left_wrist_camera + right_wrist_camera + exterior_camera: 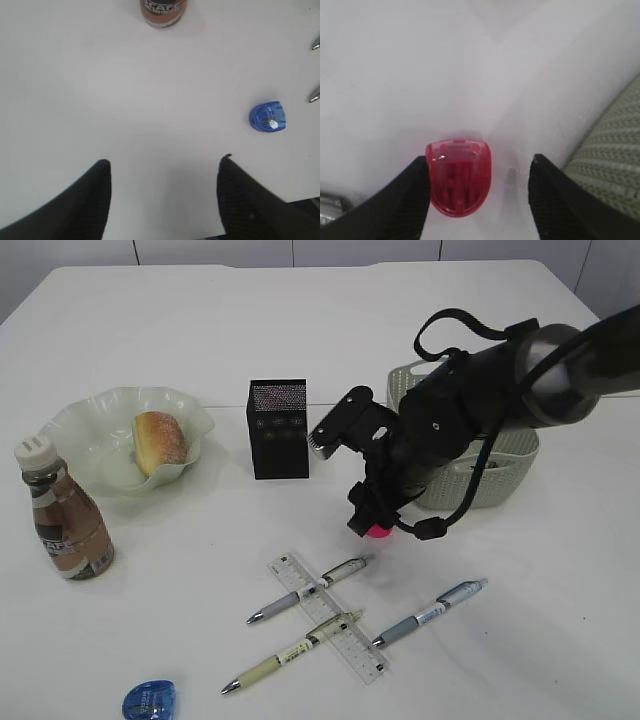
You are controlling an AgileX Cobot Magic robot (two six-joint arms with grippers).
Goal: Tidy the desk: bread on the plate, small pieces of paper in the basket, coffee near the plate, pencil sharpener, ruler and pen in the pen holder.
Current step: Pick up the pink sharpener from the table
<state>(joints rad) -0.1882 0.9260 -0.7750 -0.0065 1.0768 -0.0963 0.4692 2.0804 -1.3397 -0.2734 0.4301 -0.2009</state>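
White tabletop point(300, 330) fills all three views. Bread point(160, 442) sits in the pale green wavy plate point(75, 430) at left; the coffee bottle point(65, 520) stands upright just in front of that plate. Black pen holder point(278, 428) stands mid-table, and the green woven basket point(500, 475) sits to its right, partly behind the arm.

Right gripper point(477, 195) is low over the table, its two fingers spread apart with the red pencil sharpener point(458, 177) between them. The sharpener lies against the left finger point(405, 200) and well clear of the other, so it is not clamped. Basket wall is visible just beside the right finger.

Three pens point(310, 590) and the clear ruler point(325, 615) lie crossed at front centre.

Left gripper point(162, 200) hangs over bare table, fingers parted and empty. Blue pencil sharpener point(268, 117) lies to its right, apart from it.
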